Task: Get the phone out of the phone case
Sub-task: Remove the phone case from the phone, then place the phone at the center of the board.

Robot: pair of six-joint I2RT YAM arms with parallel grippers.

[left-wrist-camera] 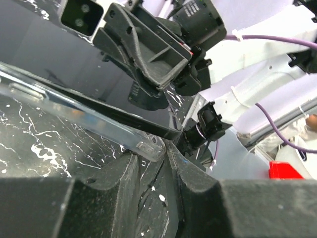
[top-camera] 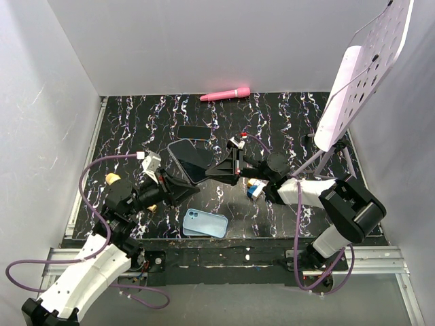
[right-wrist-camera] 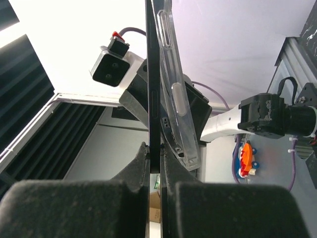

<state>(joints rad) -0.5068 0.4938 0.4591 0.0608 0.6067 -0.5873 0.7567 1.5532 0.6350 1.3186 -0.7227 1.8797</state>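
Observation:
A black phone (top-camera: 190, 157) in a clear phone case is held up above the table between both arms. In the right wrist view my right gripper (right-wrist-camera: 154, 153) is shut on the bare edge of the phone (right-wrist-camera: 152, 74), and the clear case (right-wrist-camera: 174, 84) stands peeled away just to the right of it. In the left wrist view a corner of the case (left-wrist-camera: 74, 111) sits pinched between the tips of my left gripper (left-wrist-camera: 151, 151), with the dark phone (left-wrist-camera: 74, 64) above. From above, the left gripper (top-camera: 185, 183) is at the phone's near-left end and the right gripper (top-camera: 212, 170) at its right.
A second dark phone (top-camera: 195, 132) lies flat behind the held one. A light blue case (top-camera: 205, 223) rests near the front edge. A pink object (top-camera: 224, 94) lies at the back wall. A small coloured block (top-camera: 256, 189) sits under the right arm. A white perforated panel (top-camera: 360, 75) leans at the right.

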